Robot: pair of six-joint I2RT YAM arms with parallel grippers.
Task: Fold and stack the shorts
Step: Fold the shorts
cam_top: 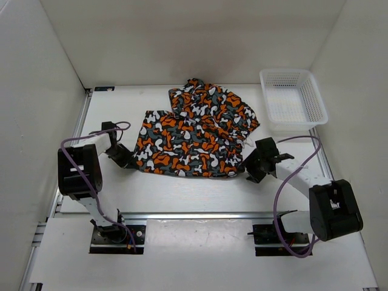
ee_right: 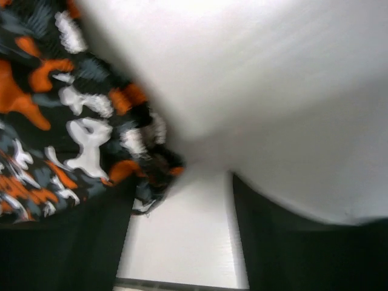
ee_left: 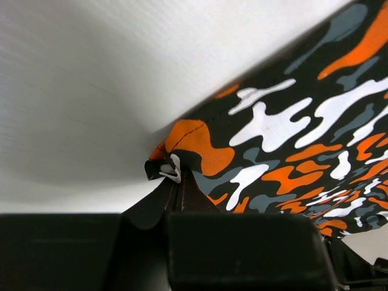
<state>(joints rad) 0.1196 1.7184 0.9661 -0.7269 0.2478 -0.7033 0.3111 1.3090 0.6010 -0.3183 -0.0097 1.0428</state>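
The camouflage-print shorts [cam_top: 194,130] lie spread in the middle of the table, rumpled toward the back. My left gripper [cam_top: 128,161] is at their near left corner and is shut on that corner; the left wrist view shows the shorts [ee_left: 285,127] with the pinched corner bunched at the fingertips [ee_left: 173,182]. My right gripper [cam_top: 253,165] sits just off the near right corner, open and empty. In the right wrist view the shorts [ee_right: 66,115] lie to the left, and bare table shows between the fingers [ee_right: 82,242].
A white mesh basket [cam_top: 293,100] stands at the back right. White walls enclose the table on the left, back and right. A metal rail [cam_top: 194,215] runs along the near edge by the arm bases.
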